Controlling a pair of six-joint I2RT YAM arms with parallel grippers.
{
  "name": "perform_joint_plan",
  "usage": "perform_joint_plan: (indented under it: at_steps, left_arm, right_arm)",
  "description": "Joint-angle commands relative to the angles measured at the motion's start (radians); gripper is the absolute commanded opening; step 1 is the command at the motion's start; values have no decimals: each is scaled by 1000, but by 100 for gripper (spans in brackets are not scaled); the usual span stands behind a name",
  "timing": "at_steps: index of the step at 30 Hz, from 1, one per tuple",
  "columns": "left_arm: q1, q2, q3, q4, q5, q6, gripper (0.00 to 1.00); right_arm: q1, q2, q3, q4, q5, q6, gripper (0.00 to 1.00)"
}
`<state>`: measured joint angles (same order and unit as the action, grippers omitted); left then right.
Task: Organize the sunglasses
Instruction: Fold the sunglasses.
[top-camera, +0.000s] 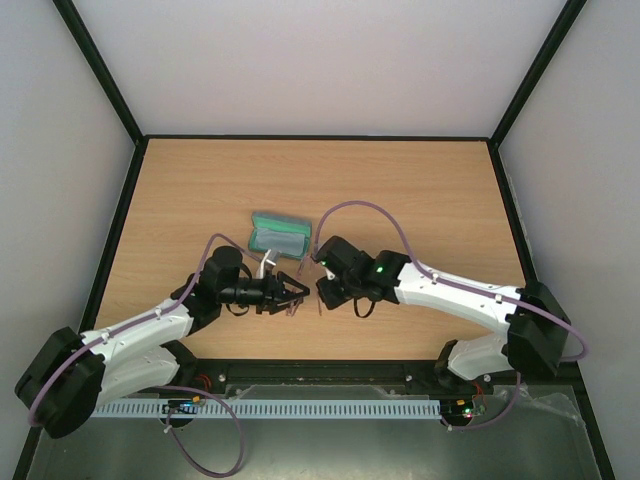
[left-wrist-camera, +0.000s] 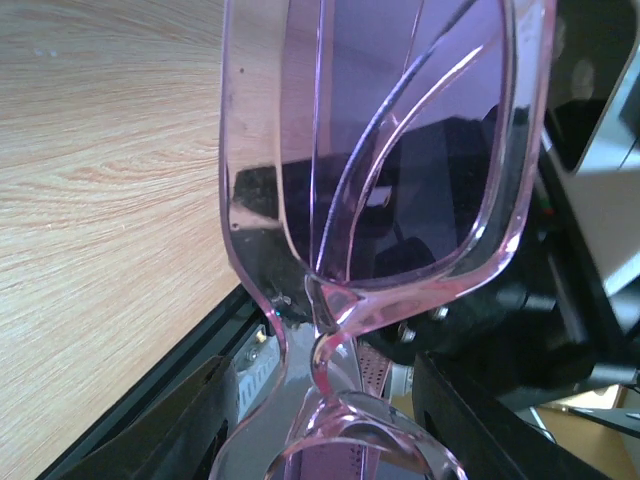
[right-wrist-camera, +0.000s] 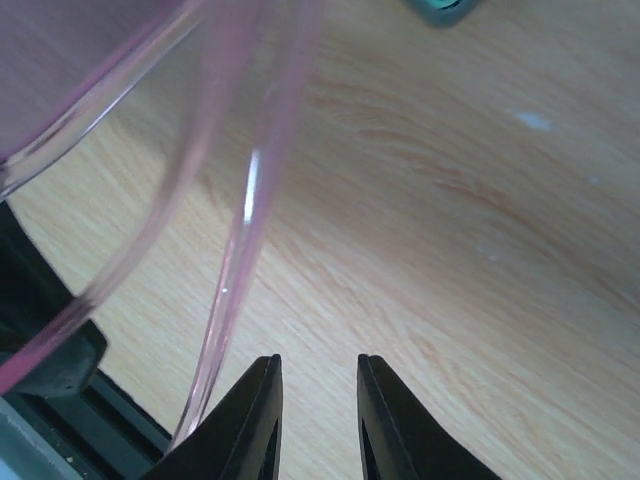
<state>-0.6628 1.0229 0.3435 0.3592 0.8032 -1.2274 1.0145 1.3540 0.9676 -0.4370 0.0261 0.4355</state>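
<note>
Pink sunglasses held between left fingers, right fingers narrowly apart, empty, just beside a temple.

Broad free room lies across the far half and both outer sides of the worktop. In the middle, the teal-rimmed case stands just behind the left tool and right tool. These crowd together at the sunglasses, leaving hardly any passage between them.

You can read no words, numbers or signs here. The sunglasses show none up close, and the case is too small to tell.
</note>
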Motion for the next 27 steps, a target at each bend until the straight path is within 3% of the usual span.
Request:
perform_joint_plan:
  at_steps: [1,13,21,27]
  left_arm:
    - [-7,13,32,78,3,-3,26]
    - [-27,16,24,96,-2,-9,26]
    - [-27,12,30,96,0,-10,26]
    - [-27,21,32,122,11,-19,26]
  right_arm:
    - [41,17,38,40,-18,48,24]
    - [42,38,88,71,56,56,18]
    - [33,-127,-41,97,126,118,18]
    - [26,-159,-66,156,76,136,19]
